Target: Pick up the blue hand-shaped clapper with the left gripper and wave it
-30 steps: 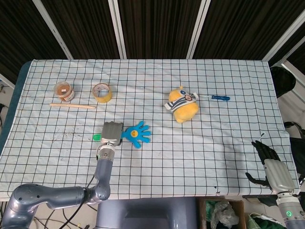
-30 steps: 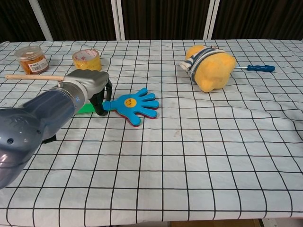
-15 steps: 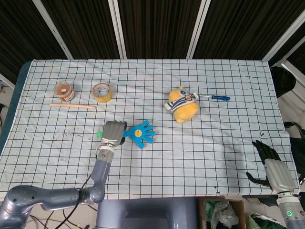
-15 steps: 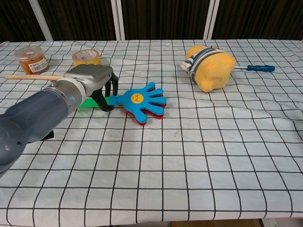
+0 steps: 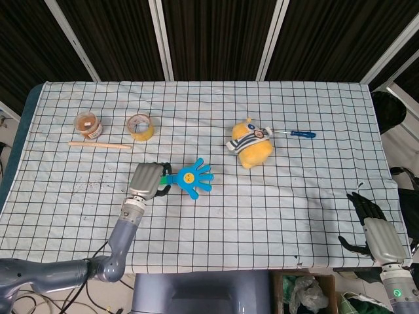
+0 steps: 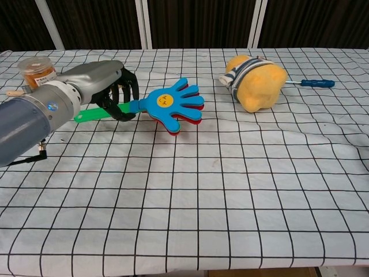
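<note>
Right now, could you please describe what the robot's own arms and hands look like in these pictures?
The left arm is smooth, glossy blue-grey with a silver wrist collar; a thin black cable hangs beneath it. Its left robot hand has a silver-grey back and black fingers. The right robot hand looks the same, silver-grey with black fingers, above a grey wrist carrying a small green light.

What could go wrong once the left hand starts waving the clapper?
1. The left hand holds the clapper by its thin green handle, so it could twist or slip mid-wave.
2. The tape roll, jar and wooden stick lie just beyond that hand; a wide swing might hit them.
</note>
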You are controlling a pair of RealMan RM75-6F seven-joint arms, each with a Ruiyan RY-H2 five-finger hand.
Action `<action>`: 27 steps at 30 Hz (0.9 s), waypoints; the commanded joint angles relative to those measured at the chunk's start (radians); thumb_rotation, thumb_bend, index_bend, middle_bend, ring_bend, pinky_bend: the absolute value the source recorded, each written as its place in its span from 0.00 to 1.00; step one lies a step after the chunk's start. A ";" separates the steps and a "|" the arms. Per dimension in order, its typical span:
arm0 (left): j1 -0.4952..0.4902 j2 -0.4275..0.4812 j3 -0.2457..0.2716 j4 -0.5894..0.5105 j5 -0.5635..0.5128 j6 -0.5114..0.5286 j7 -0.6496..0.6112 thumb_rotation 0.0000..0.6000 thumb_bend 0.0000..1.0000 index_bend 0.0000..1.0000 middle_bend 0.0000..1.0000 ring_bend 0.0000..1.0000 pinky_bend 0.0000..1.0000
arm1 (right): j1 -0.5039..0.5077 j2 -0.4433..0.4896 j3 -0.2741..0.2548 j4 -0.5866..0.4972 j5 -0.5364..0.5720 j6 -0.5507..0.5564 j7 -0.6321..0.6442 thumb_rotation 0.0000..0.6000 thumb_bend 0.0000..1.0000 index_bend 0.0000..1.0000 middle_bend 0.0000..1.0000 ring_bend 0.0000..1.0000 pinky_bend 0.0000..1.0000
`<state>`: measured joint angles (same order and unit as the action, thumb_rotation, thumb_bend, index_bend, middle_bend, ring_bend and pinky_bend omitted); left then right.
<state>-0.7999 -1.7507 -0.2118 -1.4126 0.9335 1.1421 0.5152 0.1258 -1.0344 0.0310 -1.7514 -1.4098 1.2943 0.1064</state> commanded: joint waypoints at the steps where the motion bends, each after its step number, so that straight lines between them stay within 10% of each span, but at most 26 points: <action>1: 0.021 0.033 0.013 -0.019 0.063 -0.005 -0.064 1.00 0.40 0.68 0.66 0.49 0.56 | 0.000 -0.001 0.000 0.000 0.000 0.001 -0.002 1.00 0.22 0.05 0.00 0.00 0.06; 27: 0.113 0.091 0.050 -0.011 0.343 0.070 -0.385 1.00 0.40 0.72 0.70 0.53 0.60 | -0.002 -0.007 0.002 0.001 0.006 0.003 -0.018 1.00 0.22 0.05 0.00 0.00 0.06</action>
<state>-0.6897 -1.6610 -0.1625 -1.4249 1.2729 1.2108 0.1337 0.1239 -1.0414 0.0326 -1.7502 -1.4037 1.2974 0.0883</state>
